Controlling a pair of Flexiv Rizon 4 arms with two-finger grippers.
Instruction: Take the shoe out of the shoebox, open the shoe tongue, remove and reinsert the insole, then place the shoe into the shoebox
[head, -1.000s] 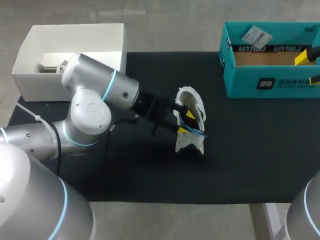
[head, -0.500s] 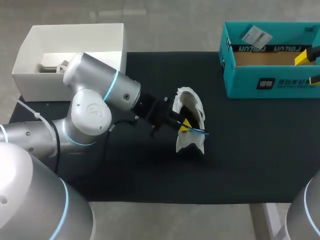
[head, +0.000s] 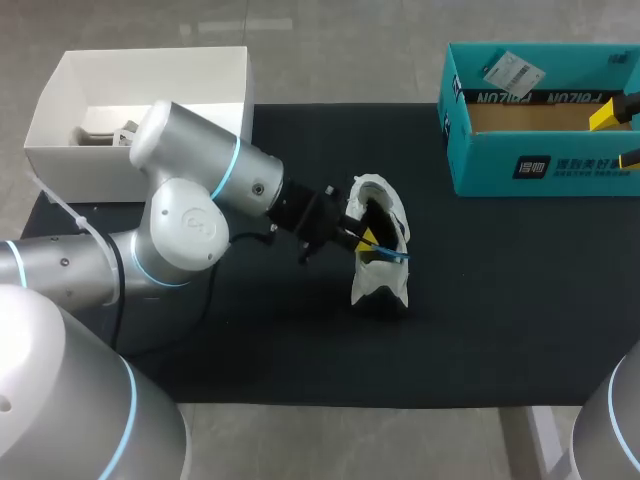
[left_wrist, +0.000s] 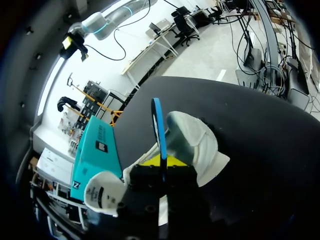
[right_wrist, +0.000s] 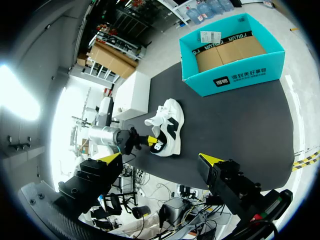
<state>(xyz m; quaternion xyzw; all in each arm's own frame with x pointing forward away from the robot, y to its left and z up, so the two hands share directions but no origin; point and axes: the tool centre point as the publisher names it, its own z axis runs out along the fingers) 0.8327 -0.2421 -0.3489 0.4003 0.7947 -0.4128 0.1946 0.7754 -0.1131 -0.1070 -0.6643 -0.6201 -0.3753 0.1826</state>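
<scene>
Left gripper is inside the shoe's mouth. Its fingers look pinched on the blue insole, which stands edge-on between them and sticks out past the collar. Right gripper is spread wide with nothing in it, parked at the right edge of the head frame over the teal shoebox.

Step, as I read it: the insole part. The shoe is out of the box and the tongue is laid back. I can't tell from here whether the insole is coming out or going back in.

Next move needs a straight pull or push along the shoe's length, keeping the insole flat to the footbed. Nothing pins the shoe, so it may drag or tip with the gripper.

Shoe: white sneaker with dark lining and a black side mark, mouth gaping. It sits mid-frame on the black mat, well apart from the shoebox at upper right. A white box is at upper left.
</scene>
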